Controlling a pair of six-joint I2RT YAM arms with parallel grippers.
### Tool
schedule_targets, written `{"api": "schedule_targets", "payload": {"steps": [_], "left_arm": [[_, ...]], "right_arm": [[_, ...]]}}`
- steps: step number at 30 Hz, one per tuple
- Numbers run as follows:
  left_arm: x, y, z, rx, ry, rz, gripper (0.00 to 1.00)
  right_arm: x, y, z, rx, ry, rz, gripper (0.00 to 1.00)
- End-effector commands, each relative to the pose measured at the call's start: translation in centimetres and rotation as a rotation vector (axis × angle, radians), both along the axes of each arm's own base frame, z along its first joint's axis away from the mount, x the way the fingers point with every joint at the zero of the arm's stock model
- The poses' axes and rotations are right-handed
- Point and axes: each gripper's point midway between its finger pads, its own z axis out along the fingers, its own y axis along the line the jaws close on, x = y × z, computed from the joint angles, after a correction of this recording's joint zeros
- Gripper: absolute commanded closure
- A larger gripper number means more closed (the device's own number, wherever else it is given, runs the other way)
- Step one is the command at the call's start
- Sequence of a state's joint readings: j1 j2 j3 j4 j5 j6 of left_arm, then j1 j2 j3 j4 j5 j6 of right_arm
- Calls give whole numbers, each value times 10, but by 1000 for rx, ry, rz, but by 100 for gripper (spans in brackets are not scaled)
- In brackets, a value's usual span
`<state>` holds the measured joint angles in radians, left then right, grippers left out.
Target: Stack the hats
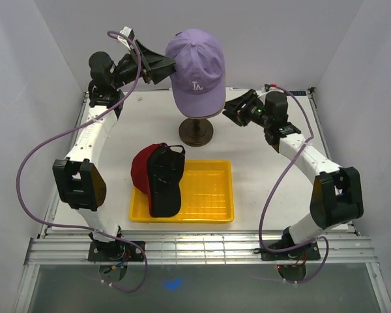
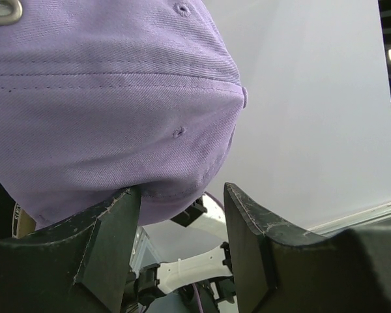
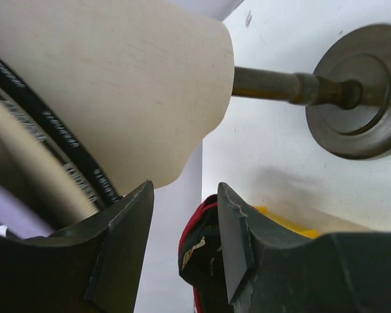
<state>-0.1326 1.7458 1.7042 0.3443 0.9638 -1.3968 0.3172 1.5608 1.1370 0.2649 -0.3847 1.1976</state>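
The lavender cap (image 1: pixel 197 62) sits on the cream mannequin head on its stand, brim toward the front. It fills the upper left of the left wrist view (image 2: pixel 104 98). My left gripper (image 1: pixel 169 65) is open at the cap's back left; its left finger (image 2: pixel 111 228) touches the cap's lower edge. A sliver of tan (image 2: pixel 25 223) shows under that edge. The black cap (image 1: pixel 165 182) lies on the red cap (image 1: pixel 141 168) in the yellow tray (image 1: pixel 208 192). My right gripper (image 1: pixel 233 108) is open and empty beside the head's lower right (image 3: pixel 117 78).
The stand's round metal base (image 1: pixel 196 131) stands behind the tray; its rod and base show in the right wrist view (image 3: pixel 352 98). White walls close in the back and both sides. Purple cables loop off each arm.
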Motion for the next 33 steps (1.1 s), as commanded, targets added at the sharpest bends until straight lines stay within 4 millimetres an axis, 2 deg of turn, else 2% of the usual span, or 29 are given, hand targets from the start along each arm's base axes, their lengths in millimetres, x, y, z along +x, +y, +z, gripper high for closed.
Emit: {"api": "schedule_targets", "payload": {"steps": [1,3,4,5,7,10,11,13,20,23,24,30,33], "left_arm": [[-17,0,29,-9,-83,-16,36],[-18,0,30,-10,-84,-16,36],[-17,1,29,-10,-82,-13,36],[-17,1,29,-10,-79,-13,36],[-17,0,28,-12,-72,-13,36],[-16,0,27,-15,-70,-9,36],[-16,0,26,-17,-67,-8,36],[-16,-1,27,-18,-67,-7,36],[-16,-10,26,-24,-63,-16,36],[-16,-11,26,-25,-60,-18,36],[-15,-11,24,-24,-58,-17,36],[-17,-10,25,-24,-58,-14,36],[-19,-9,25,-24,-61,-14,36]], "right_arm": [[2,-31,11,-45,-12,-93,50],[7,-41,16,-66,-26,-115,50],[11,-41,29,-69,-51,-117,50],[11,-42,31,-86,-43,-116,49],[19,-37,49,-111,-89,-107,49],[23,-27,48,-130,-79,-70,48],[26,-23,61,-122,-108,-61,48],[27,-14,54,-139,-80,-36,48],[20,16,61,-156,-104,13,48],[17,14,58,-160,-101,8,49],[17,11,51,-169,-89,-2,49],[20,2,36,-154,-61,-3,48],[23,-4,37,-139,-59,-6,48]]}}
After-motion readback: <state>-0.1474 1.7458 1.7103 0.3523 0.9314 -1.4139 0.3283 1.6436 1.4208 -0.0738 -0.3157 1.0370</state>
